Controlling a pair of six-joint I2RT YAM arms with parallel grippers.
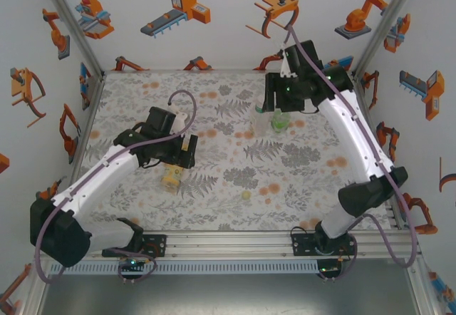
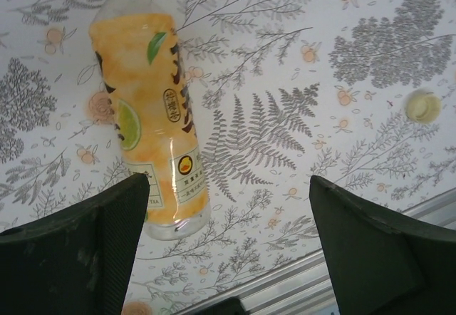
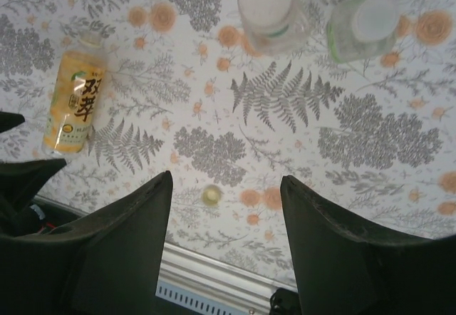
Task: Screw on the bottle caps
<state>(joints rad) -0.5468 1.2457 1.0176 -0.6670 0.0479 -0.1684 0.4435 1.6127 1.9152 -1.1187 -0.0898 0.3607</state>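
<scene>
1. The pale yellow cap (image 1: 246, 194) lies loose on the fern-printed table cover (image 1: 306, 165), to the right of the juice bottle (image 1: 171, 176) and a little nearer the arm bases than it. Nothing touches the cap
2. The juice bottle lies on its side on the cover with its yellow-orange label up, its base toward the near edge and its neck pointing away. Whether a cap sits on its neck I cannot tell
3. The left gripper (image 1: 184, 151) hangs over the far half of the juice bottle. In the left wrist view its jaws stand wide apart with only the cover and the bottle's base end showing between them, so it holds nothing
4. Beyond the juice bottle and well off to its right, the clear bottle (image 1: 263, 122) and the green bottle (image 1: 281, 120) stand upright just beside each other, the clear one closer to the juice bottle. From above each shows a pale round top, and I cannot tell whether those tops are screwed down
5. The right gripper (image 1: 274, 105) hangs over these two bottles, farther from the juice bottle than anything else on the cover. Its jaws are apart and empty
</scene>
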